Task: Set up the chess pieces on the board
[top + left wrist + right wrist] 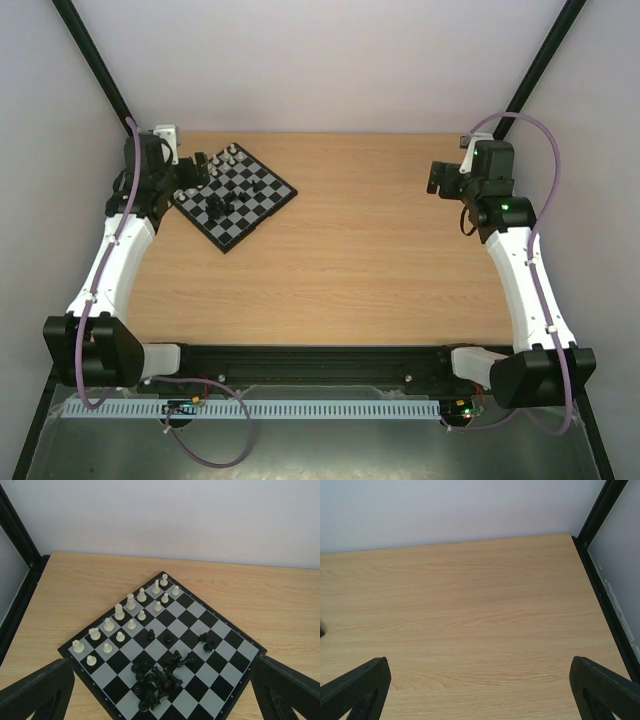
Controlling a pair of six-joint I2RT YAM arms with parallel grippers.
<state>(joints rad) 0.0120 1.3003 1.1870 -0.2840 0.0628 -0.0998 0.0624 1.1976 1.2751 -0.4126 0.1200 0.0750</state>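
Left gripper (160, 690) and right gripper (480, 690) both wide open, nothing held
Left one at left corner of board (226, 652), far left on table (480, 605); white pieces (131, 601) in two rows, black pieces (157, 680) mostly heaped; right one far right

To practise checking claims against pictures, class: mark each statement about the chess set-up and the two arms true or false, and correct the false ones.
1. The board lies on the left part of the table. True.
2. The white pieces are scattered off the board. False: they stand in two rows along one edge of the board.
3. Most black pieces are bunched in a heap on the board. True.
4. The right gripper holds a chess piece. False: it is open and empty, over bare wood.
5. The left gripper is shut. False: its fingers stand wide apart, with the board seen between them.
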